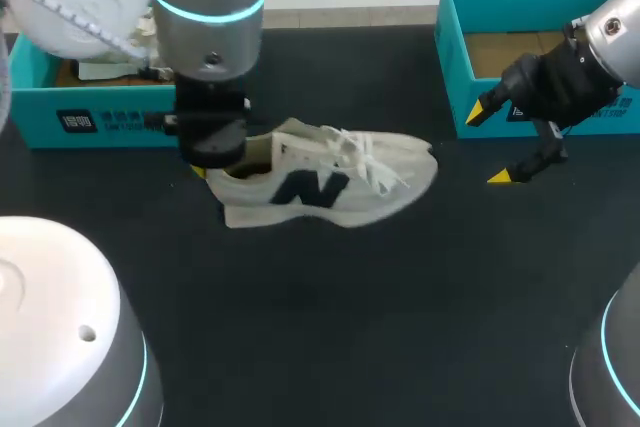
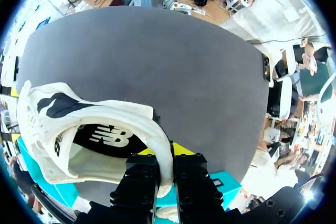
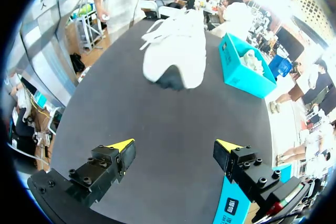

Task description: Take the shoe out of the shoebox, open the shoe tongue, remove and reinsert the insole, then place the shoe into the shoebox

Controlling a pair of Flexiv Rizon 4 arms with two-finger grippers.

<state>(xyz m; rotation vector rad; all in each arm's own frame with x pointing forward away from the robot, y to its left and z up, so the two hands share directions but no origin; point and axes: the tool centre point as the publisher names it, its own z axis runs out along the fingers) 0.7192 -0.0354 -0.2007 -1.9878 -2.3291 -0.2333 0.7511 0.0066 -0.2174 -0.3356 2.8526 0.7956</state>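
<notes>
Closest to my left wrist camera, the left gripper (image 2: 164,153) is clenched on the shoe (image 2: 79,124). Its two black fingers pinch the padded heel collar from either side, one inside the opening and one outside. The shoe is a white mesh sneaker with a dark logo on its flank and loose white laces. A dark insole (image 2: 110,137) with a white mark lies flat inside the opening. From the head camera the shoe (image 1: 330,182) appears near the middle of the black table (image 1: 400,297), heel under the left gripper (image 1: 215,169) and toe pointing to my right. I cannot tell whether the sole rests on the surface. My right gripper (image 1: 490,145) hangs released, its yellow tips spread wide with nothing between them. It is well apart from the toe and just in front of the right teal box (image 1: 540,47), whose brown cardboard floor shows. Through the right wrist camera the right gripper (image 3: 174,145) faces the shoe's toe (image 3: 176,51) across bare table. The left teal box (image 3: 244,69) stands beyond and beside the shoe, with crumpled white paper inside. In the head view that left teal box (image 1: 100,107) stands at the table's far left, partly behind my left arm (image 1: 210,37).
</notes>
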